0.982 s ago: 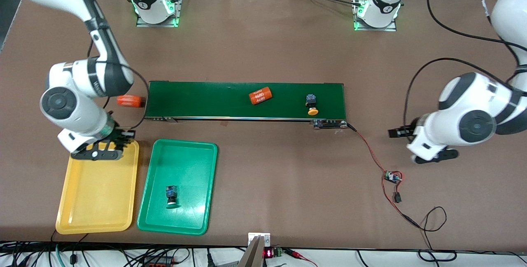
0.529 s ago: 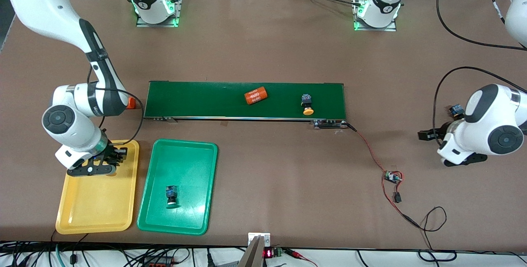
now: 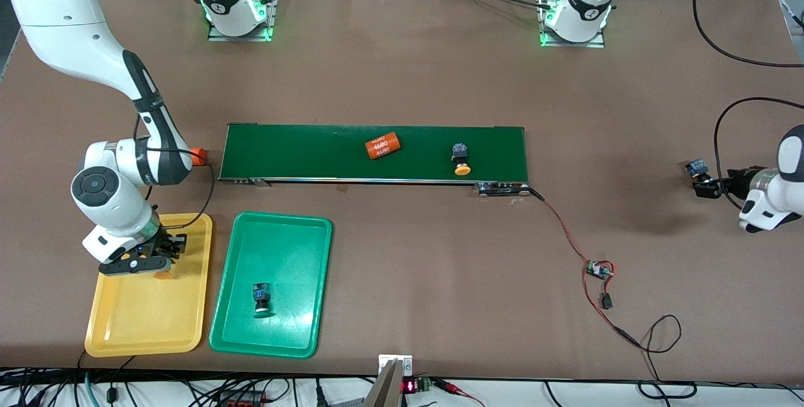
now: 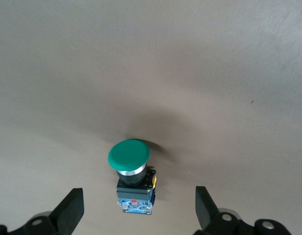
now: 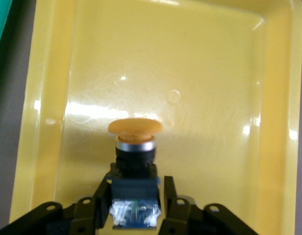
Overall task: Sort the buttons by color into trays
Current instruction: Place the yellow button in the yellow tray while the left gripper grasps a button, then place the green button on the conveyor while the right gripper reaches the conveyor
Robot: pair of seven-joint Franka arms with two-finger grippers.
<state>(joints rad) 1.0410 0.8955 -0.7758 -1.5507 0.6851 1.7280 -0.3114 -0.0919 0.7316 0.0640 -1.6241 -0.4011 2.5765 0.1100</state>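
The flat brown desk [image 3: 408, 80] is showing a plain, matte tone. A shallow yellow plastic tray [image 3: 147, 325] with a glossy sheen is sitting beside a shallow green plastic tray [image 3: 301, 325] of the same shape. A long dark-green conveyor belt [image 3: 314, 152] is carrying an orange cylinder printed with white 4680 marks [image 3: 382, 145] and a black-and-blue push-button switch with an orange-yellow cap [image 3: 461, 159]. A black-and-blue switch with a green cap [image 3: 260, 300] is lying in the green tray; another green-capped switch [image 4: 131, 171] is showing a silver collar, as is an orange-yellow-capped switch [image 5: 135, 161] over the yellow tray. Both arms are wearing white shells with black joints.
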